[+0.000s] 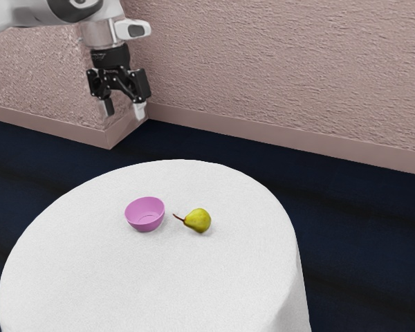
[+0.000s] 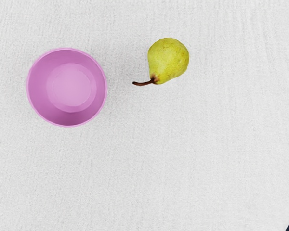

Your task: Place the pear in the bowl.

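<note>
High above the table's far side, my gripper (image 1: 122, 109) stands open, its two fingertips wide apart with nothing between them. A yellow-green pear (image 1: 199, 220) lies on its side on the white table, its brown stem pointing toward the small pink bowl (image 1: 145, 214). The bowl stands upright beside the pear, a short gap between them. From above, in the wrist view, the bowl (image 2: 67, 87) has nothing inside, and the pear (image 2: 168, 58) rests apart from it.
The round table (image 1: 145, 283) is covered by a white cloth that hangs over its edge. Behind it are a dark blue floor (image 1: 360, 228) and a rough pinkish wall (image 1: 283, 62) with a baseboard.
</note>
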Action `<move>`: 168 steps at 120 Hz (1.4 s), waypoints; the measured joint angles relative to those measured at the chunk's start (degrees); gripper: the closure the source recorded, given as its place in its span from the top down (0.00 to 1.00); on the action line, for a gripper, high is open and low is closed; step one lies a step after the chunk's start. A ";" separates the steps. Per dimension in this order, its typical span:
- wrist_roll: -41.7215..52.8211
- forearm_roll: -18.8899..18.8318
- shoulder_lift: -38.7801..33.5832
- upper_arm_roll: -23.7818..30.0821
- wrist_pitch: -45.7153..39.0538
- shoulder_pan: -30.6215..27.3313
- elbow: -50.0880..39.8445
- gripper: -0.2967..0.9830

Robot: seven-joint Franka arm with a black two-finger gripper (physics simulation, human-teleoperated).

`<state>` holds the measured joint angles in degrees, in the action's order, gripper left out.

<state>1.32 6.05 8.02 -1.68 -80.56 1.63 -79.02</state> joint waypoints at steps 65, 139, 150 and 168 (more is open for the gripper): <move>-23.22 1.71 13.06 0.80 -11.71 6.00 0.00 0.75; -67.62 3.98 20.84 -2.25 -33.25 7.23 -8.69 0.75; -73.00 4.08 20.91 -2.28 -36.16 8.26 -11.93 0.75; -80.82 4.20 19.46 -2.35 -38.96 9.07 -15.33 0.75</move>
<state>-79.51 10.25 27.48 -4.03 -119.51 10.70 -94.35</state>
